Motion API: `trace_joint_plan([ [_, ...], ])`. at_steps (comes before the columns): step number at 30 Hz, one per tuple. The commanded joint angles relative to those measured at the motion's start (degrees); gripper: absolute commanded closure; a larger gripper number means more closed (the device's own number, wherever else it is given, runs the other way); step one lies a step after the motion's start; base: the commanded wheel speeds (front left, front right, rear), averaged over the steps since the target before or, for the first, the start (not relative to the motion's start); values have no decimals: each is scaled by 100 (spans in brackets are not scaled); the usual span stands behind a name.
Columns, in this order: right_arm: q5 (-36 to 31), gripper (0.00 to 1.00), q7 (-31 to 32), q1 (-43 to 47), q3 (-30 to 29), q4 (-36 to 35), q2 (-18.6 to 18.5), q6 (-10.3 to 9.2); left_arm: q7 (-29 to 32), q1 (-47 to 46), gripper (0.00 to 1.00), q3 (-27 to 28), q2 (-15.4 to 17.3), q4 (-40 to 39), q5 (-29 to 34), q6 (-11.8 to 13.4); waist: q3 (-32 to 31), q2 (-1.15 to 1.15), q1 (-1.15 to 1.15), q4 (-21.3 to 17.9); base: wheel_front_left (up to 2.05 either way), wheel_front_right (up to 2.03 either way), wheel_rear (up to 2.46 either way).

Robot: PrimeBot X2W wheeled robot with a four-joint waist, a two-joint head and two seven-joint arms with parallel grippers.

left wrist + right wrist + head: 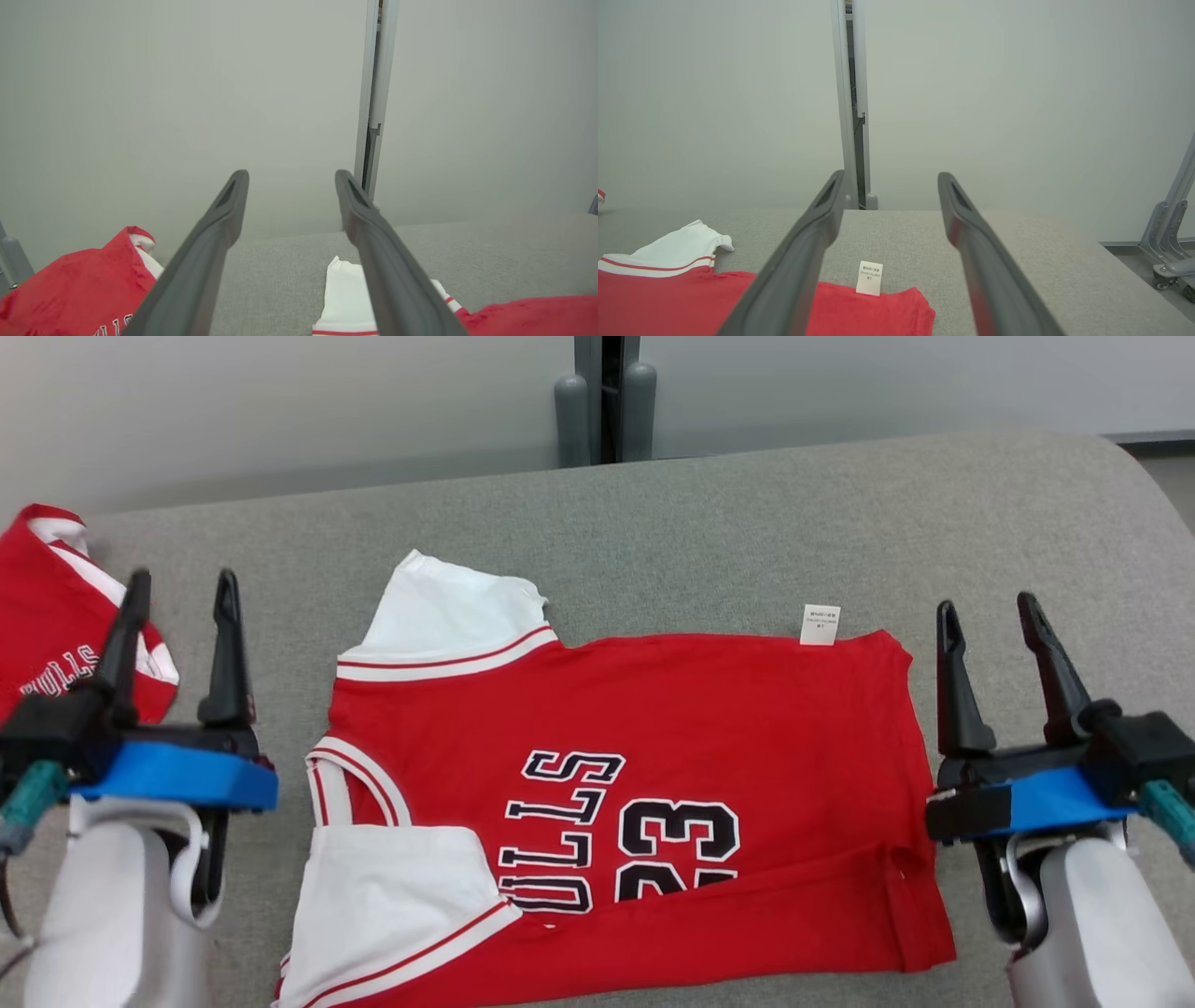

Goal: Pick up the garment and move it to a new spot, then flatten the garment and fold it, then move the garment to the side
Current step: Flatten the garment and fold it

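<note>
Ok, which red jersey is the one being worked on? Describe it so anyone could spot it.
Start at the grey table: between the left gripper and right gripper lies a red jersey, spread out, with white sleeves. Unlike the bunched jersey at the table's left edge, it shows a 23 and a white label.

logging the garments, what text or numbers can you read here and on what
"ULLS": red jersey, first letter hidden under its white sleeve.
"23": same jersey, lower part under a fold.
"BULLS": second red garment, far left.
Print on the care tag: too small to read.
</note>
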Motion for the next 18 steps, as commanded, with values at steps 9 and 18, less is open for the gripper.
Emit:
trace_joint_plan([
  [9,-47,0,-27,-1378,117,622,-139,-4,313,-2180,0,-974,925,1109,-431,-29,1094,0,0,-446,0,0,0],
  [18,-47,0,-27,-1857,296,812,24,-4,963,-3514,0,-2072,1553,2062,-1115,-23,1806,0,0,-761,0,0,0],
])
